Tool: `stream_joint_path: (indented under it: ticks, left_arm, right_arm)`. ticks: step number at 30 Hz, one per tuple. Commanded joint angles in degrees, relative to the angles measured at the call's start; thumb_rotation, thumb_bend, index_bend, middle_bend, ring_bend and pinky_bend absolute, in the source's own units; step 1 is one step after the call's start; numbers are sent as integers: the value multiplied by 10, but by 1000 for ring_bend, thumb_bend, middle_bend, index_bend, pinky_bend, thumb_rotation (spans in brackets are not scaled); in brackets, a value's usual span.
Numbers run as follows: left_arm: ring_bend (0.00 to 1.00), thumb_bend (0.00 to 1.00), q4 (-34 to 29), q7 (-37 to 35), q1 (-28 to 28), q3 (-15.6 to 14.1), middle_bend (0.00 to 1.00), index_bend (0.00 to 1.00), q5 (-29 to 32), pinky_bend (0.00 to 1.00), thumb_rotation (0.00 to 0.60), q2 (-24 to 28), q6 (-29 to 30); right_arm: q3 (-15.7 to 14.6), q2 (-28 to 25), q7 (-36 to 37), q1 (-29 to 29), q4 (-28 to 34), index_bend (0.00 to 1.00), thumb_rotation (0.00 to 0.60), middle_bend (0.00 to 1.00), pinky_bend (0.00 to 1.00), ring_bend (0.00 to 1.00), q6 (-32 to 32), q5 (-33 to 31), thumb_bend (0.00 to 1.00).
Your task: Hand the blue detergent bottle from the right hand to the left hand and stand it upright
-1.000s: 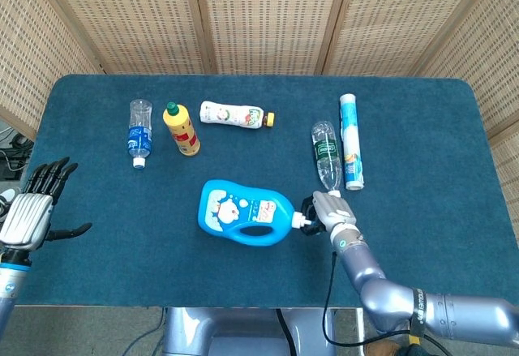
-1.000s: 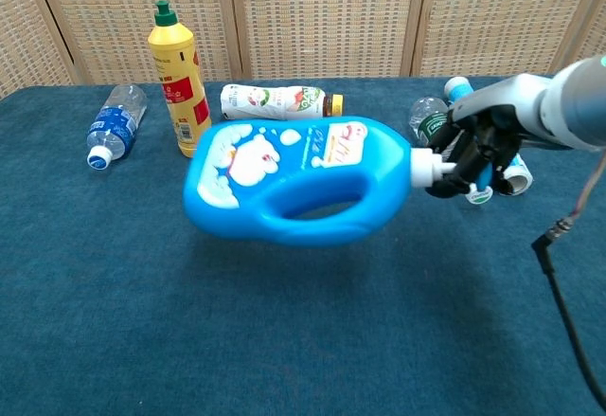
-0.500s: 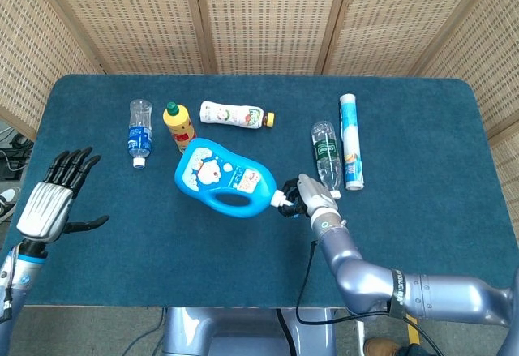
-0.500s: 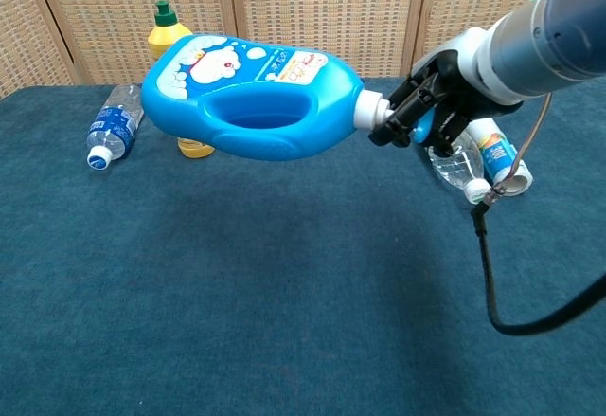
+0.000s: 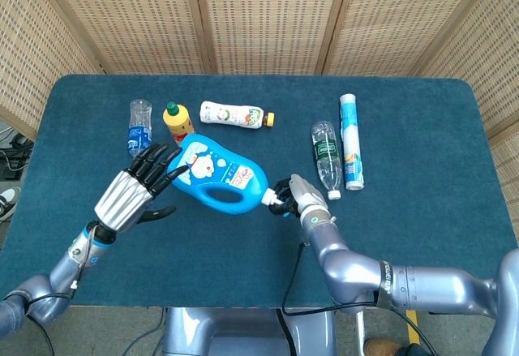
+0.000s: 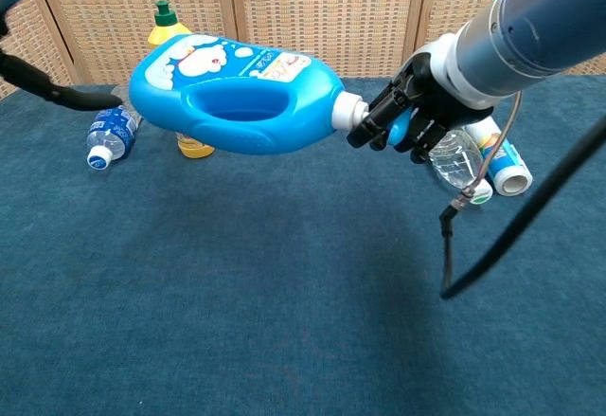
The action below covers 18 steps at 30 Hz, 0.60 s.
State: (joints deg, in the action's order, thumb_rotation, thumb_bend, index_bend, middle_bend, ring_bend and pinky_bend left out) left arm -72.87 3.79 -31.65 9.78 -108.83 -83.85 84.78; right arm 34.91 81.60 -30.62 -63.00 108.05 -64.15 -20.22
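The right hand (image 6: 402, 122) pinches the blue bottle (image 5: 219, 178) by its neck, lifted sideways above the table; the left hand (image 5: 134, 194) (fingers spread) must now grasp its body.

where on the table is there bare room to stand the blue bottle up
Bare cloth lies along the near edge of the table, under the detergent bottle, and the far right corner. Crowded: the back left by the yellow bottle, and around the white tube.
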Motion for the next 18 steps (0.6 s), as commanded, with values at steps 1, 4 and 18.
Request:
stream_joint_path:
  ticks: [1, 4, 18]
  left_arm:
    - [17, 0, 30, 30, -20, -5, 17, 154, -21, 118, 600, -29, 2]
    - [0, 0, 59, 40, -34, -11, 0, 137, -32, 108, 600, -54, 8]
    - [162, 0, 177, 43, -65, -32, 169, 212, -18, 189, 600, -145, 9]
  right_arm:
    - [8, -1, 2, -4, -15, 729, 600, 822, 812, 862, 9, -18, 839]
    - [16, -4, 4, -3, -26, 728, 600, 822, 816, 863, 25, -40, 843]
    - [21, -23, 5, -1, -24, 728, 600, 821, 825, 866, 45, -69, 848]
